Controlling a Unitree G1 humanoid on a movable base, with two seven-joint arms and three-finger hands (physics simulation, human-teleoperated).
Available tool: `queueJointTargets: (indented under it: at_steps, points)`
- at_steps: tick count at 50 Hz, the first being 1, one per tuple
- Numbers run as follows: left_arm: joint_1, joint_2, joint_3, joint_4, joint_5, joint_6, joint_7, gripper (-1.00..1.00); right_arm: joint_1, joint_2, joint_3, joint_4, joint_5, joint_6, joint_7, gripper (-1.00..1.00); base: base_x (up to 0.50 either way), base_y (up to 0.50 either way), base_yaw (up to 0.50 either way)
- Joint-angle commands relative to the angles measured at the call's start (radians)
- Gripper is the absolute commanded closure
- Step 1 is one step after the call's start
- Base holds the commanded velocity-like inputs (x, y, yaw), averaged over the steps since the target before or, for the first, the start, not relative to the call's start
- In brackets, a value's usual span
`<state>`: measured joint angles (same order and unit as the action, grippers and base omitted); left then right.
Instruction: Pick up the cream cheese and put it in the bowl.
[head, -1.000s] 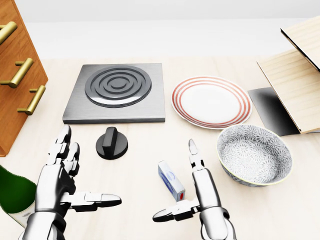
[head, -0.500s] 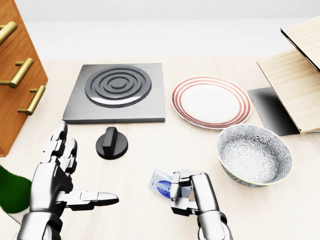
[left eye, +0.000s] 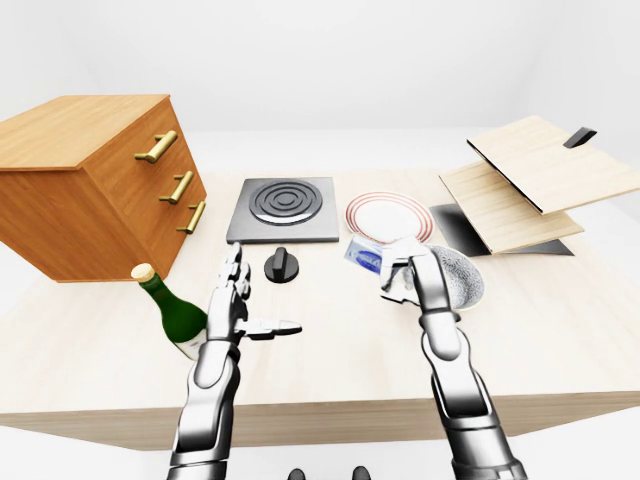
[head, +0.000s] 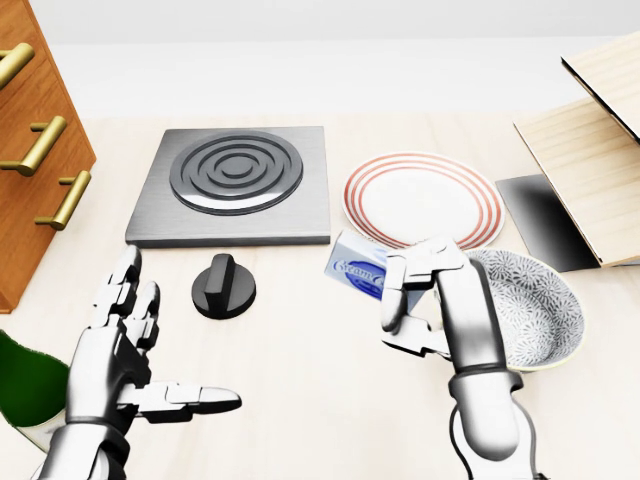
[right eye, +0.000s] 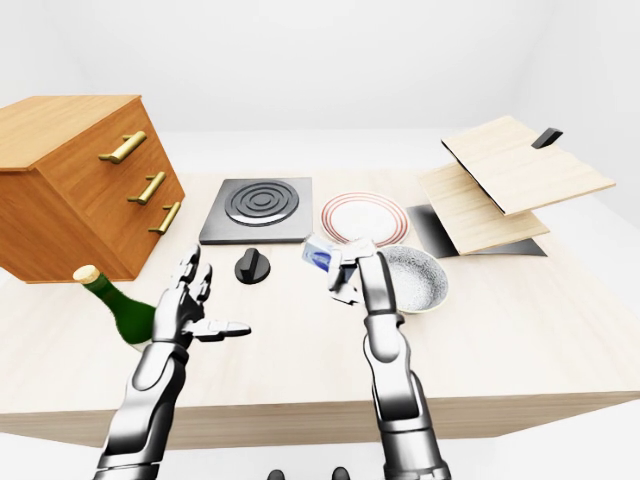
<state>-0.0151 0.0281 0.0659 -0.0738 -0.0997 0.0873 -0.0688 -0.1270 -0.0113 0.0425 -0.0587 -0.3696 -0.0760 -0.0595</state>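
- The cream cheese (head: 360, 268) is a small blue and white box. The right hand (head: 425, 295) grips it, with the fingers closed round one end, and it is up off the table.
- The box sticks out from the fingers toward the left of the head view. Its long side runs left to right, tipped a little.
- The bowl (head: 540, 305) sits just to the right of that hand, well in from the right edge of the table. So the box must go to the right, over the rim, before it can drop in. I think that is the next move.
- The right hand is the nearer one by far. The left hand (head: 125, 365) is well apart, near the left corner close to the robot, with its fingers spread open and holding nothing.
- Half a second ago the hand was lower and closer to the robot, with the box down by the table. Now both are higher and closer to the bowl and the plate (head: 425, 203).
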Motion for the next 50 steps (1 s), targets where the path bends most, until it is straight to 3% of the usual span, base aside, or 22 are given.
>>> queueJointTargets:
  at_steps: [1,8,11,14,15,24,36,50]
  points:
    - [0.0,-0.003,-0.01,0.024,0.014,0.0,-0.002,-1.0,-0.048,-0.075,-0.106,-0.253,-0.108,0.059,0.046,1.0,0.0,0.0,0.0]
    - [-0.002,-0.002,-0.008,0.026,0.013,0.0,-0.001,-1.0,-0.088,-0.128,-0.177,-0.248,-0.09,0.074,0.072,1.0,0.0,0.0,0.0]
    - [-0.006,-0.002,-0.007,0.035,0.014,0.0,0.0,-1.0,-0.099,-0.16,-0.205,-0.219,-0.103,0.054,0.065,1.0,0.0,0.0,0.0]
    - [-0.005,-0.002,-0.008,0.032,0.015,0.0,0.0,-1.0,-0.099,-0.183,-0.233,-0.201,-0.1,0.055,0.073,1.0,0.0,0.0,0.0]
    - [-0.007,-0.002,-0.007,0.036,0.015,0.0,0.001,-1.0,-0.095,-0.206,-0.248,-0.177,-0.111,0.031,0.073,1.0,0.0,0.0,0.0]
    - [-0.009,-0.001,-0.005,0.025,0.009,0.0,0.002,-1.0,-0.096,-0.268,-0.3,-0.058,-0.135,-0.011,0.107,1.0,0.0,0.0,0.0]
    - [-0.014,0.001,0.001,0.018,0.002,0.0,0.001,-1.0,-0.089,-0.34,-0.333,0.083,-0.258,-0.011,0.093,1.0,0.0,0.0,0.0]
    - [-0.014,0.002,0.002,0.012,-0.003,0.0,0.001,-1.0,-0.074,-0.359,-0.323,0.192,-0.349,-0.011,0.094,1.0,0.0,0.0,0.0]
